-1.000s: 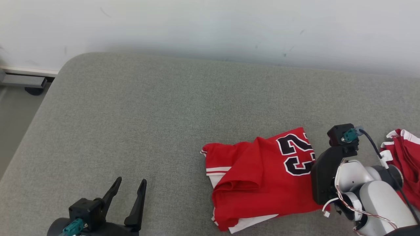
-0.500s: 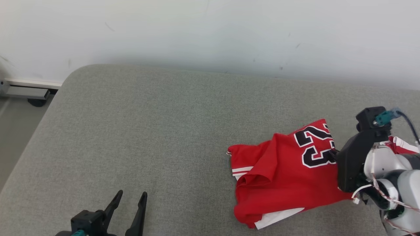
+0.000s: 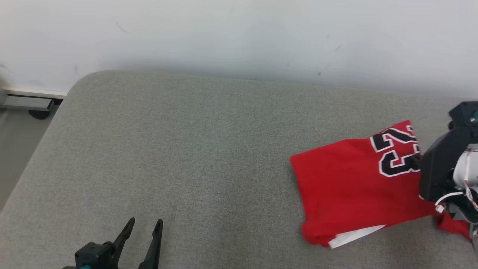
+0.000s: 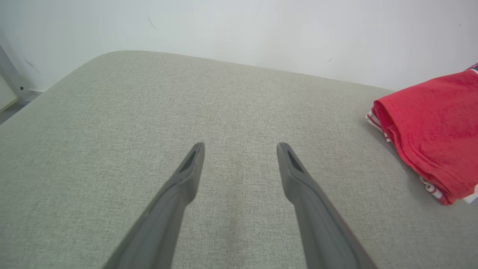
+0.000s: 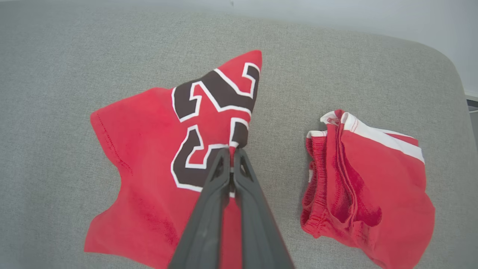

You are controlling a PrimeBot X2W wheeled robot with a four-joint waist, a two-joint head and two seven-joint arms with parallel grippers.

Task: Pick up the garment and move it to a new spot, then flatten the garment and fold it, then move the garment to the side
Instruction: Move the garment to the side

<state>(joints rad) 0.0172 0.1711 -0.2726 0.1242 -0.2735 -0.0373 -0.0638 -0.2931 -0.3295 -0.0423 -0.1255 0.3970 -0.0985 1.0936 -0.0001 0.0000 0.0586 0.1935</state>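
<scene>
Red and folded, the garment (image 3: 351, 179) with its black 23 lies toward the right side of the grey cloth-covered counter (image 3: 186, 149). The right pincer (image 5: 232, 151) is clamped together on the garment's edge, just at the number. The left pincer (image 3: 145, 221) is at the near left with its fingers spread apart and nothing between them, well apart from the garment, and a bunched red-and-white piece (image 5: 373, 179) lies just beside the garment, further right.

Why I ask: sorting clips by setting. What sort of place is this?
Probably an indoor test room: grey padded fabric surface against a bare white wall, with a red jersey and a second red garment on it.
</scene>
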